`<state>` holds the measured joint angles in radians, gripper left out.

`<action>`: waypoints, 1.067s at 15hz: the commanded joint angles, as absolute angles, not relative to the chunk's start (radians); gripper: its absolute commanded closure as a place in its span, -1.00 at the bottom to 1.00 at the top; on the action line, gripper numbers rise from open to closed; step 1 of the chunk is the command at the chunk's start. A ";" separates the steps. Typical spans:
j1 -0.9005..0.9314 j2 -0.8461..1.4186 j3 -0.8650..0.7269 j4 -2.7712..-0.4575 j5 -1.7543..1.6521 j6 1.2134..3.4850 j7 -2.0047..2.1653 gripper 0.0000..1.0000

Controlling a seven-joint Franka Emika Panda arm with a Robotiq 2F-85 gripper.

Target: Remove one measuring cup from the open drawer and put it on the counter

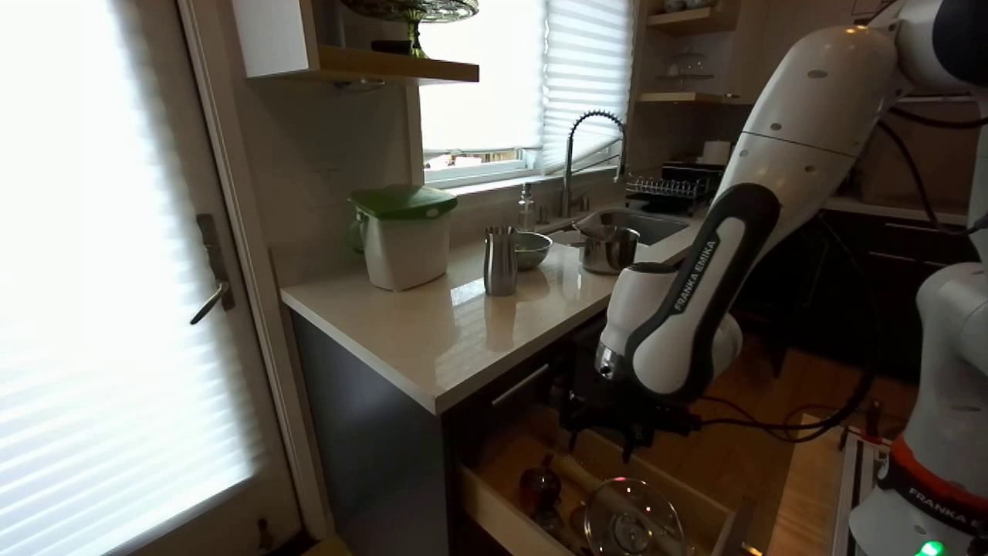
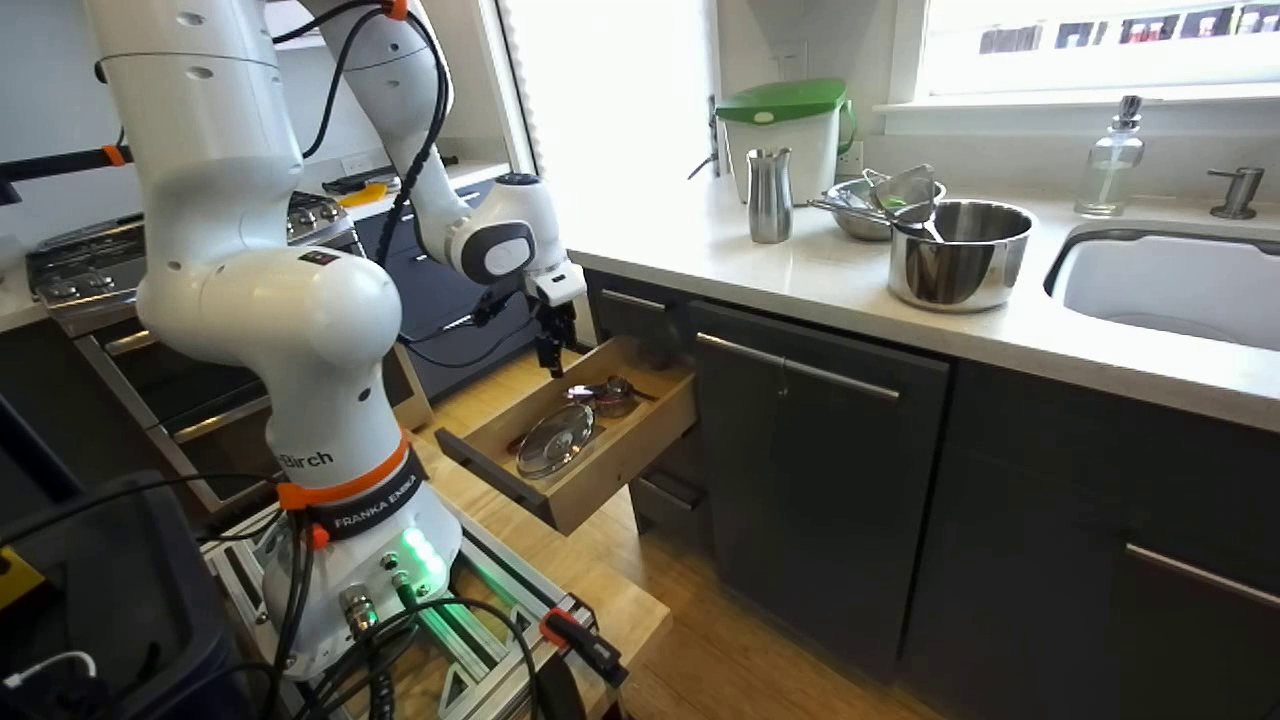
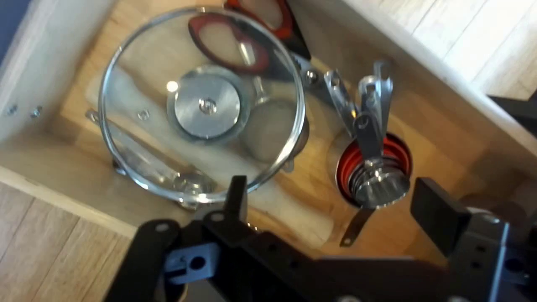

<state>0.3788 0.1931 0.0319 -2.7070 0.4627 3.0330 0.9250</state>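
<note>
Black fingers stand wide apart above the open drawer, where nested measuring cups sit near a round glass lid.

Close wrist view down into the drawer, both exterior views farther back, sharing drawer, arm, counter
</note>
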 commanded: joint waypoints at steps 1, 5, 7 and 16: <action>0.580 0.274 -0.208 -2.713 0.270 3.170 1.117 -1.00; 0.496 0.238 -0.121 -2.718 0.316 3.136 1.051 -1.00; 0.463 0.280 -0.068 -2.688 0.313 3.135 1.071 -1.00; 0.529 0.498 -0.097 -2.516 0.359 3.177 1.262 -1.00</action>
<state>0.4921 0.4133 -0.0615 -2.5678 0.3302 3.1438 1.1926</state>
